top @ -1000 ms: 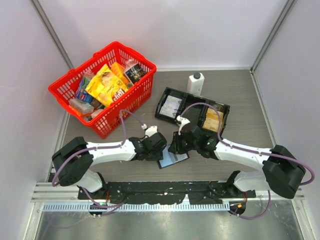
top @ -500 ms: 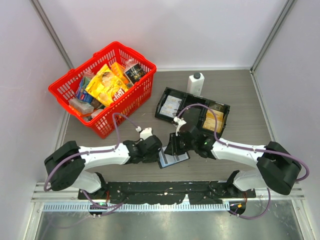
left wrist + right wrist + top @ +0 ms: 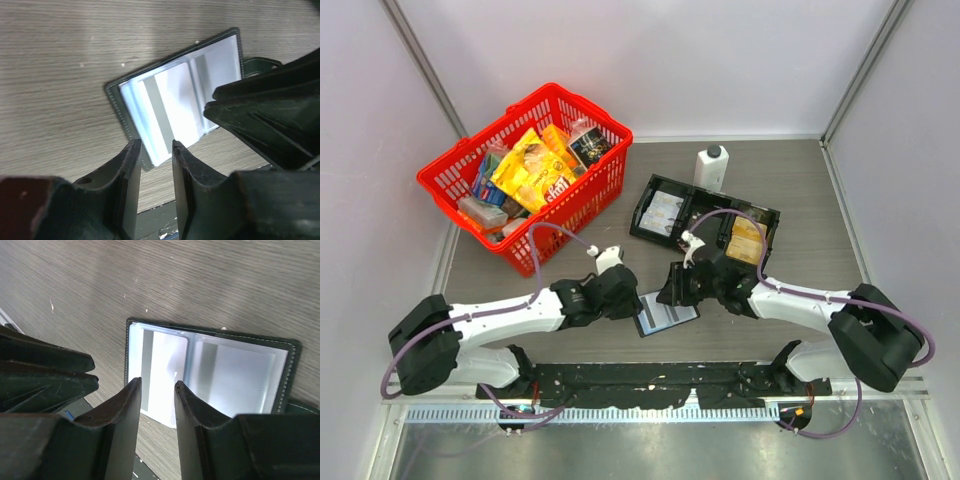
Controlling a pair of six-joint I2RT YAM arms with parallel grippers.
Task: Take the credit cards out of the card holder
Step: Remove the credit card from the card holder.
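black card holder (image 3: 666, 314) open flat — left pincer (image 3: 155, 145), right pincer (image 3: 157, 383) narrow, empty

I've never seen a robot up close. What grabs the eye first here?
The bright red basket, heaped with colourful packets, stands at the rear left of the table. At near centre the left gripper and right gripper face each other, both open, aimed at a small black card holder lying spread open, pale inside.

The top view looks down over the whole grey wood-grain table (image 3: 800, 180). Both wrist views, close above, share the open black card holder (image 3: 172, 97).
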